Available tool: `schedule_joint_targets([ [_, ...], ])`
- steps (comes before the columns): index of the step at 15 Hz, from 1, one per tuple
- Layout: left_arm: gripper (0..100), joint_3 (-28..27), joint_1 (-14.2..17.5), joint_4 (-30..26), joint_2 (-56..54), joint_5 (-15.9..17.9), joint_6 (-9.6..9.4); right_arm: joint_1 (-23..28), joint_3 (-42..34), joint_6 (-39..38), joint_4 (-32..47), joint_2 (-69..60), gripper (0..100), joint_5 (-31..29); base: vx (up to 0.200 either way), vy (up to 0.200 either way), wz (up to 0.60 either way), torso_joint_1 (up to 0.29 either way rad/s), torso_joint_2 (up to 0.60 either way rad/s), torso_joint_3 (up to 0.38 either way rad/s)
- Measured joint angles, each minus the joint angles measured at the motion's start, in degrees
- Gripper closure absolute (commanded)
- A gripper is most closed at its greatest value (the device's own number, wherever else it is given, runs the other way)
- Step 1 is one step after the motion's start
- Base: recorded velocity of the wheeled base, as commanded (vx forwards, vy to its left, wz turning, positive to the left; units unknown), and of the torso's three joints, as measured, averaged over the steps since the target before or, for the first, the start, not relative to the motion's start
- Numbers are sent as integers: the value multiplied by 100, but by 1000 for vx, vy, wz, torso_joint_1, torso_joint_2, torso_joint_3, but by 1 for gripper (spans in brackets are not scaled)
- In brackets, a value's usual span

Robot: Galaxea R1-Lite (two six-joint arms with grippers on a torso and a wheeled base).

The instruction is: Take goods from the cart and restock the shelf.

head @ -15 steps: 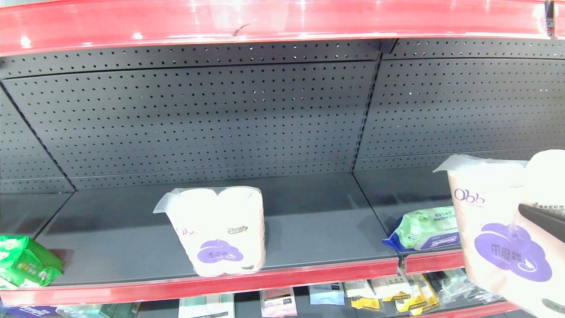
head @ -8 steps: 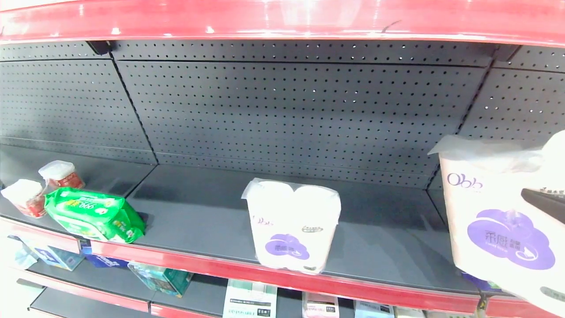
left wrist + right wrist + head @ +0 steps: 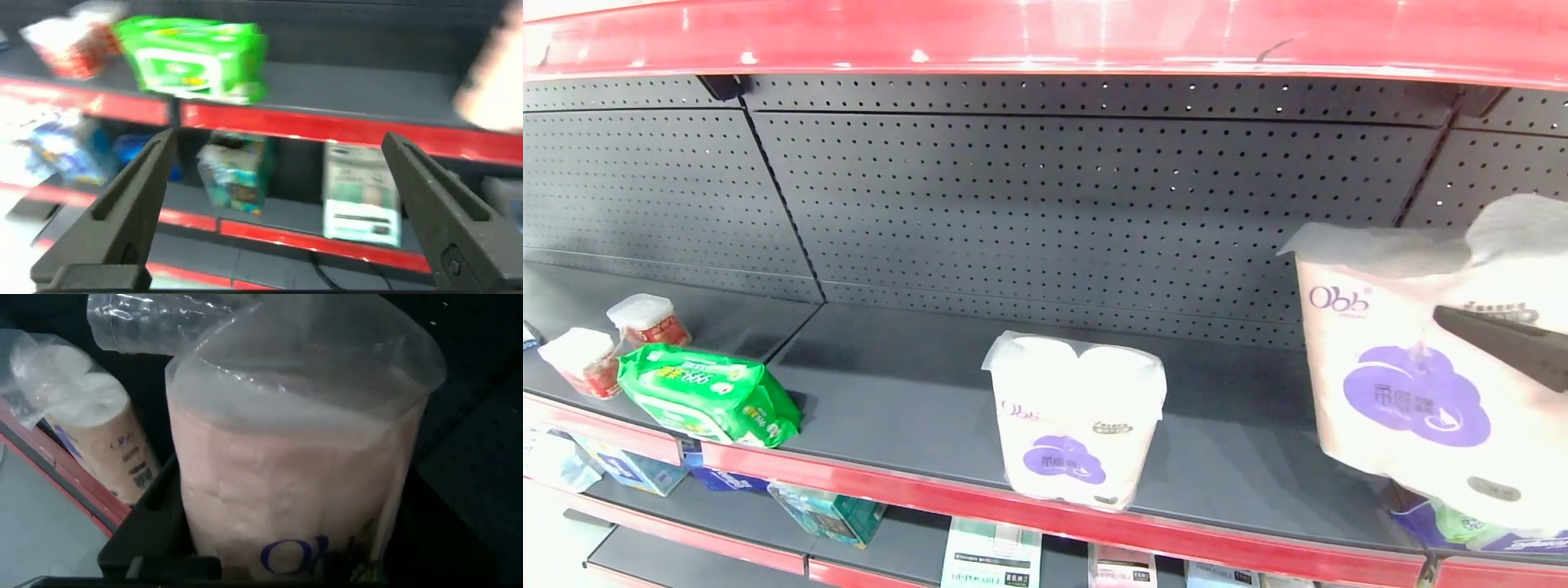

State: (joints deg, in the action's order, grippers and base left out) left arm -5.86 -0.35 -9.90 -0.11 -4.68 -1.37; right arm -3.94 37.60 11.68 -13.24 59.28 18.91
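Right gripper (image 3: 294,539) clamps a roll pack (image 3: 1396,392) between its jaws; beyond them a second pack (image 3: 1078,425) stands on the grey, red-edged shelf (image 3: 915,384). Left gripper (image 3: 278,143) jaws gape toward green wipes (image 3: 192,49).

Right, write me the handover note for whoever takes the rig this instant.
Left gripper: open, empty, low in front of the shelving.
Right gripper: shut on the held toilet roll pack, raised at the right end of the grey shelf, not set down.
Done: the standing toilet roll pack is upright at the shelf's front edge; a green wipes pack lies to its left.
Left to do: place the held pack, probably in the bare space right of the standing one, release it, then fetch more goods.
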Motion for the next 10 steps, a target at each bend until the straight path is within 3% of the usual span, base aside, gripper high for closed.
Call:
schedule_joint_targets([
  [2, 0, 179, 11, 545, 0, -189, 17, 0, -63, -7, -595, 618, 100, 268, 0, 0, 0, 0, 0, 0],
  [3, 0, 317, 6, 1140, 0, -315, 35, 0, -83, -9, -773, 885, 100, 375, 0, 0, 0, 0, 0, 0],
  [5, 0, 512, 11, 1291, 0, -328, 341, -11, -98, -11, -1000, 1326, 100, 484, 0, 0, 0, 0, 0, 0],
  [6, 0, 542, 11, 1353, 1, -161, 366, -11, -98, -9, -1035, 1464, 100, 499, 0, 0, 0, 0, 0, 0],
  [8, 0, 577, 9, 1287, 1, -304, 339, -66, -111, -13, -1044, 1626, 100, 506, 0, 0, 0, 0, 0, 0],
  [10, 0, 581, 11, 1232, 1, -1203, 427, -112, -135, -13, -1035, 1693, 100, 510, 0, 0, 0, 0, 0, 0],
])
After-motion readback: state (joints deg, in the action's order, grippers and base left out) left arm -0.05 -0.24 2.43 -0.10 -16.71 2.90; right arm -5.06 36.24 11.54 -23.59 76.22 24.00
